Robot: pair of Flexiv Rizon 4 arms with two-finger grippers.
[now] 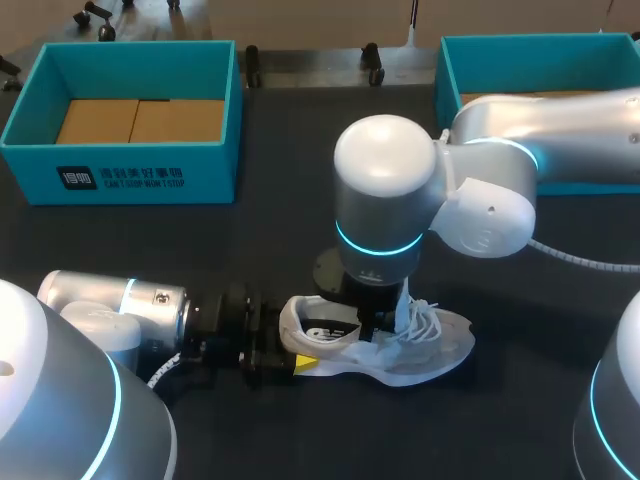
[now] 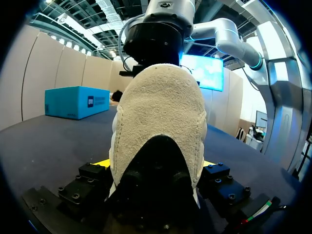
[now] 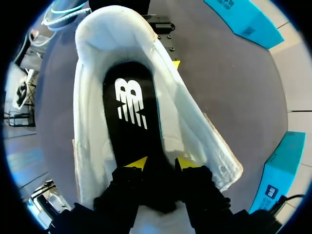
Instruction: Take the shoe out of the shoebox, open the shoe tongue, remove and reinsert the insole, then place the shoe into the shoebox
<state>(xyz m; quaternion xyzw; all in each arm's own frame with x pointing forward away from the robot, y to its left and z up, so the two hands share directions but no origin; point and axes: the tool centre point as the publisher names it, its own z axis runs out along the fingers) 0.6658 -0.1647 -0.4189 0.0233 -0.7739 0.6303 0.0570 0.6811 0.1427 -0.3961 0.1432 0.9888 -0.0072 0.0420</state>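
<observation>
On the dark table (image 1: 300, 150), two teal boxes at the back, one left (image 1: 120, 170), one right (image 1: 450, 70). Nearer, outside both, a white shoe (image 1: 440, 345). Left hand (image 1: 285, 352) clamped on its heel. Right hand (image 3: 162, 163) down inside the opening, fingers apart over the black insole (image 3: 129, 112).

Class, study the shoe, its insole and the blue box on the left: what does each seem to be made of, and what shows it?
Shoe: looks like cream suede, going by its fuzzy, napped heel. Insole: probably fabric-covered foam, smooth matte black with a white printed logo. Blue box: cardboard, judging by the plain brown flaps inside; the outside is matte and printed.
</observation>
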